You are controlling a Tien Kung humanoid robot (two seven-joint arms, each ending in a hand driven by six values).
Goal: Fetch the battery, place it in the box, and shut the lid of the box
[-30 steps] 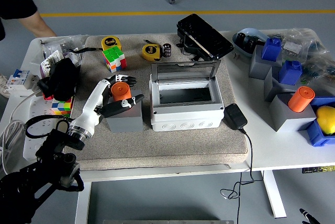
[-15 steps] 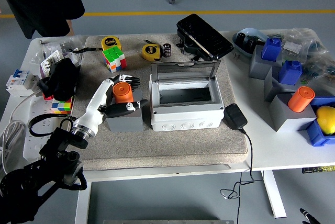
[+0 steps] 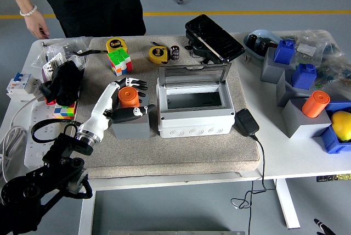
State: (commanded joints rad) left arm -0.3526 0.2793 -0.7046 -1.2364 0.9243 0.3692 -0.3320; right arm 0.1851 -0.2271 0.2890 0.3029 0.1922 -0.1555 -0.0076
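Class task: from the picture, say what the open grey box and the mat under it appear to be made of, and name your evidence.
Grey box: probably moulded plastic, matte, with round knockout marks on its front and a clear-looking hinged lid. Mat: seemingly felt or carpet, beige and speckled, soft-edged.

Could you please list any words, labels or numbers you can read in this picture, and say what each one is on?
None can be read.
Upper yellow tape measure: dark round label, print too small.
Second tape measure: label blurred.
Small dark can: pale marks, unreadable.
Bag of parts: print blurred.
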